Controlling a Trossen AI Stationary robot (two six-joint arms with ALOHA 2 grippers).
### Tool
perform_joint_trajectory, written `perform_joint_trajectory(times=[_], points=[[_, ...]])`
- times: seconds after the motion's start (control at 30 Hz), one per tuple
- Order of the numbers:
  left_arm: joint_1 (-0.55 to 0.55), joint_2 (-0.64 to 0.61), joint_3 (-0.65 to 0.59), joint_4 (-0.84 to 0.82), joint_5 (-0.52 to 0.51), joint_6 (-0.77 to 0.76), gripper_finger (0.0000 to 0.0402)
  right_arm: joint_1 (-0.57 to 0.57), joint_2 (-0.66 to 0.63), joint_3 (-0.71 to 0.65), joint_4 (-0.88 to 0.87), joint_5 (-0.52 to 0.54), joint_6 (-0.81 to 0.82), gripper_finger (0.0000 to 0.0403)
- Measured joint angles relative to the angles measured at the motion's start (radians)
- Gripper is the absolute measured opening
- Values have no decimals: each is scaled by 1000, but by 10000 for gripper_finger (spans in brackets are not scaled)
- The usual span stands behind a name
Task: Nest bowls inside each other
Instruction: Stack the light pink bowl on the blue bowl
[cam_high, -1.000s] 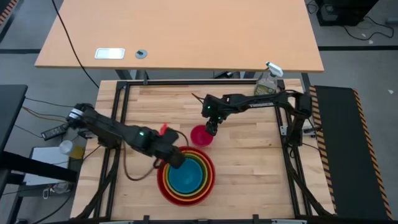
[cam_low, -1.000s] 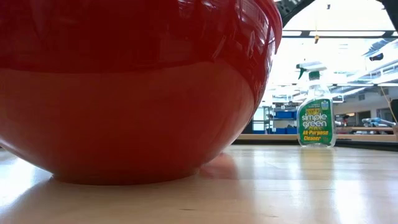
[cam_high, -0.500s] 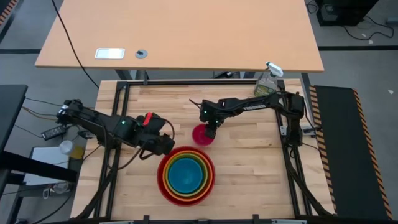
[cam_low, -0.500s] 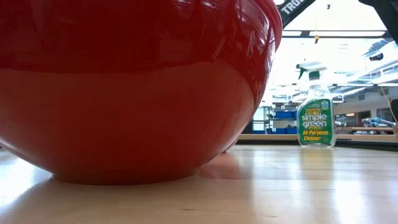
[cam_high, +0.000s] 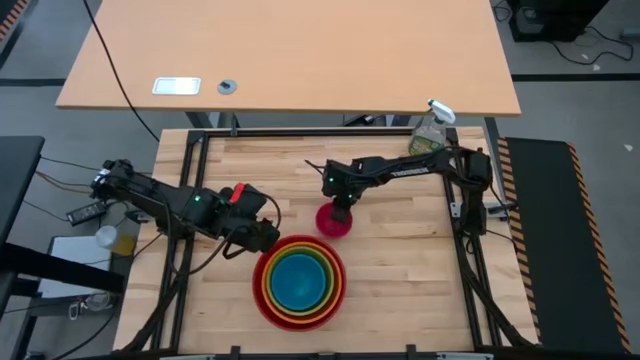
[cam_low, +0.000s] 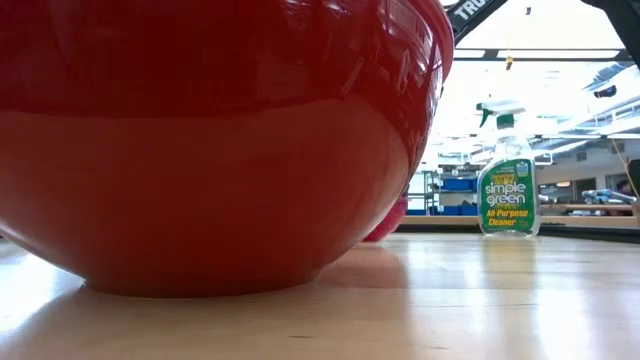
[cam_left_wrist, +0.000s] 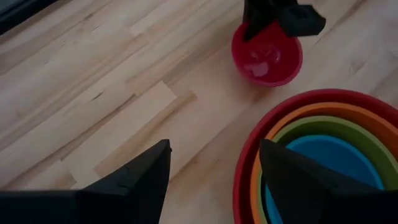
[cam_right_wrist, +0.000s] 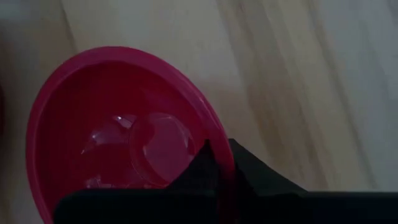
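Note:
The red, orange, lime green and blue bowls sit nested as one stack (cam_high: 298, 282) near the table's front edge; the red one (cam_low: 220, 150) fills the low view. The small magenta pink bowl (cam_high: 331, 224) stands on the table just beyond the stack, also visible in the left wrist view (cam_left_wrist: 267, 56). My right gripper (cam_high: 342, 206) is shut on its rim. My left gripper (cam_high: 262, 236) hangs open beside the stack's far left side, above bare table (cam_left_wrist: 214, 180), touching nothing. My right gripper pinches the pink bowl's rim on its far side (cam_right_wrist: 219, 149). One finger (cam_right_wrist: 202, 168) is inside the bowl and the other (cam_right_wrist: 255, 171) outside. The fingers slant down from the far right. The bowl's base (cam_low: 388, 232) is on the table.
A clear spray bottle with a green label (cam_high: 430, 130) (cam_low: 508, 185) stands at the table's far right corner. A larger tan desk (cam_high: 290, 50) lies beyond the table. Bare wood stretches to the right of the stack and along the far edge.
My left gripper has drawn back from over the stack toward the table's left and far side, rising, and stays open. My right gripper has sunk onto the pink bowl and shut on its rim. The pink bowl has shifted a little toward the right edge.

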Motion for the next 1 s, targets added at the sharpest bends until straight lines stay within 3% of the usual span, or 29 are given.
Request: perform_joint_trajectory(times=[0.23,0.5,0.77,1.0], points=[[10,0,0,-3,-1,2,249,-23,-121,0,-23,-32,-19,26],[36,-30,-1,5,-4,35,249,38,-305,0,53,-170,39,26],[87,-154,-1,140,-13,231,249,226,-351,0,286,-61,225,27],[87,-245,0,264,-11,314,249,370,-242,32,414,93,389,27]])
